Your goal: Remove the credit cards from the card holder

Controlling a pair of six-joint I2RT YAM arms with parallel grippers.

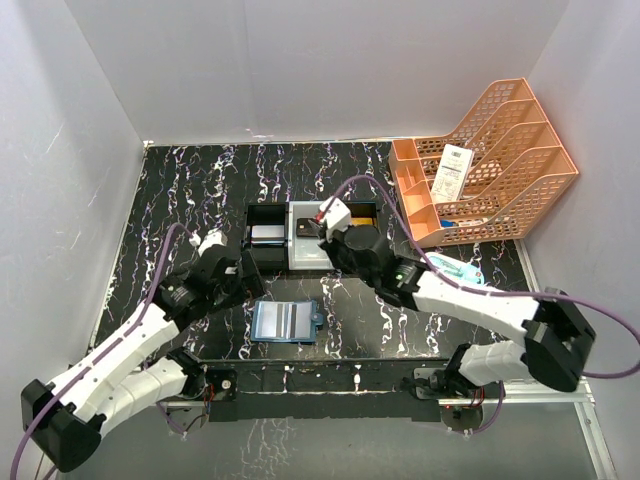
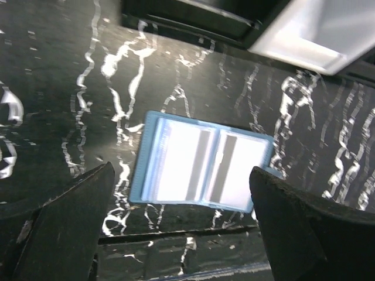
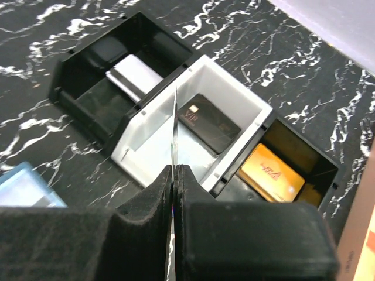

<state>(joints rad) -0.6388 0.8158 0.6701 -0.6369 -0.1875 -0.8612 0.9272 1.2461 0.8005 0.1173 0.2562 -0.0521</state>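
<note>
The teal card holder [image 1: 287,322] lies open and flat near the table's front edge, its pale pockets up; it also shows in the left wrist view [image 2: 199,167]. My left gripper [image 1: 243,280] is open and empty, its fingers [image 2: 70,222] spread just above and short of the holder. My right gripper [image 3: 175,170] is shut on a thin credit card [image 3: 174,126] seen edge-on, held over the white middle compartment of the tray [image 3: 246,102]. A black card [image 3: 209,123] lies in that compartment, a gold card [image 3: 270,171] in the right one, a greyish card [image 3: 136,76] in the left one.
The black-and-white tray [image 1: 268,208] stands mid-table behind the holder. An orange file rack [image 1: 490,165] with a white barcoded slip [image 1: 453,172] stands at the back right. A white-and-light-blue oval case [image 1: 460,268] lies by the right arm. White walls enclose the table.
</note>
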